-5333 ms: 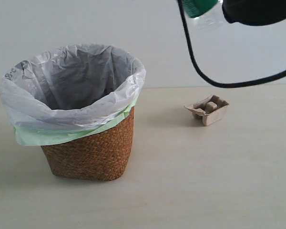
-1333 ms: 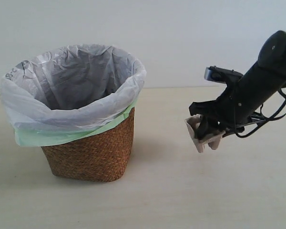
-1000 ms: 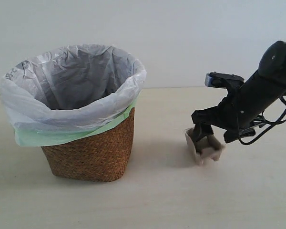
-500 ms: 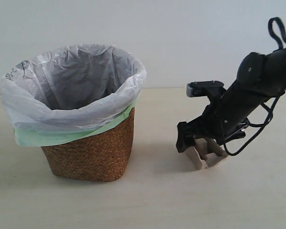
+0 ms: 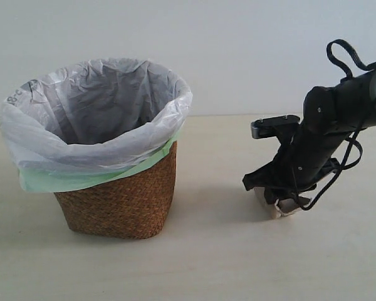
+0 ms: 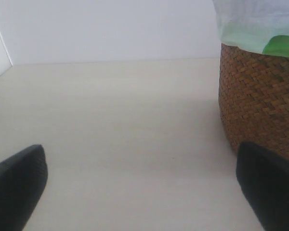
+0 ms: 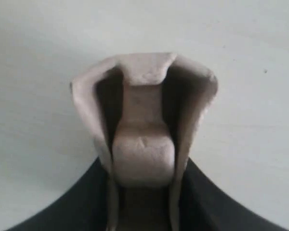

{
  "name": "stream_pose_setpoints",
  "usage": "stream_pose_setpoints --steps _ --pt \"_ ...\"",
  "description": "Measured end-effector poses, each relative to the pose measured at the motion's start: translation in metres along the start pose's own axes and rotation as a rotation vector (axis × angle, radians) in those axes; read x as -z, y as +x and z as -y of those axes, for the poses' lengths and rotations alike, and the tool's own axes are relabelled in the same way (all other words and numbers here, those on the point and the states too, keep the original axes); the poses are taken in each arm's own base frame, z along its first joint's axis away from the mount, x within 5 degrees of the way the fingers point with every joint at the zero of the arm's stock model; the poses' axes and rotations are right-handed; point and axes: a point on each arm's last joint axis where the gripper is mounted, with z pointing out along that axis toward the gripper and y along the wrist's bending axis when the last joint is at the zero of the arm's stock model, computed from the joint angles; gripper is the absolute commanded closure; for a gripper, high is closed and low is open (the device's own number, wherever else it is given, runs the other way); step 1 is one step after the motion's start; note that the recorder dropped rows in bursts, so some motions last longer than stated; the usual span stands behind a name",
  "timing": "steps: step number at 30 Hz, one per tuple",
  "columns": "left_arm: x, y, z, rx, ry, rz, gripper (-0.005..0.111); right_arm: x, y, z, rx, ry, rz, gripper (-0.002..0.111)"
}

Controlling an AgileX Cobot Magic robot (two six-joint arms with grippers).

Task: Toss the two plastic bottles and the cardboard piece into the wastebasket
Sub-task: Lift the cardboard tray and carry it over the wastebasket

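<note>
Right gripper (image 7: pixel 142 204) pinches the cardboard piece (image 7: pixel 143 144) by its two side walls, the tray down low at the table (image 5: pixel 207 263); whether it rests there cannot be told. Judged light, stiff enough to lift but easily crushed, and rough enough not to slip, the moulded pulp is best taken gently across those walls beside the middle hollow. In the exterior view the wastebasket (image 5: pixel 122 200) stands well apart at nine o'clock from the tray. Left gripper (image 6: pixel 142 190) hangs wide and empty near the basket's woven wall. Count: one cardboard piece, one wastebasket, two grippers; no plastic bottle shows in any view, and the basket's inside is partly hidden
</note>
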Motion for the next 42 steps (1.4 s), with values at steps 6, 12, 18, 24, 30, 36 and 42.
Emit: stream_pose_setpoints --steps 6,12,18,24,30,36,42 --pt "0.000 0.000 0.000 0.000 0.000 0.000 -0.001 0.019 -0.011 -0.001 -0.011 -0.001 0.069 0.108" --pt "0.000 0.000 0.000 0.000 0.000 0.000 -0.001 0.103 -0.043 -0.007 -0.076 -0.030 0.405 0.108" --pt "0.000 0.000 0.000 0.000 0.000 0.000 -0.001 0.183 -0.053 -0.030 -0.101 -0.118 0.739 0.108" --pt "0.000 0.000 0.000 0.000 0.000 0.000 -0.001 0.213 -0.051 -0.082 0.001 -0.224 0.921 0.108" --pt "0.000 0.000 0.000 0.000 0.000 0.000 -0.001 0.218 -0.053 -0.096 -0.102 -0.357 0.769 0.108" --pt "0.000 0.000 0.000 0.000 0.000 0.000 -0.001 0.274 -0.043 -0.140 0.135 -0.846 0.641 0.108" --pt "0.000 0.000 0.000 0.000 0.000 0.000 -0.001 0.271 -0.046 -0.140 0.216 -0.789 0.682 0.108"
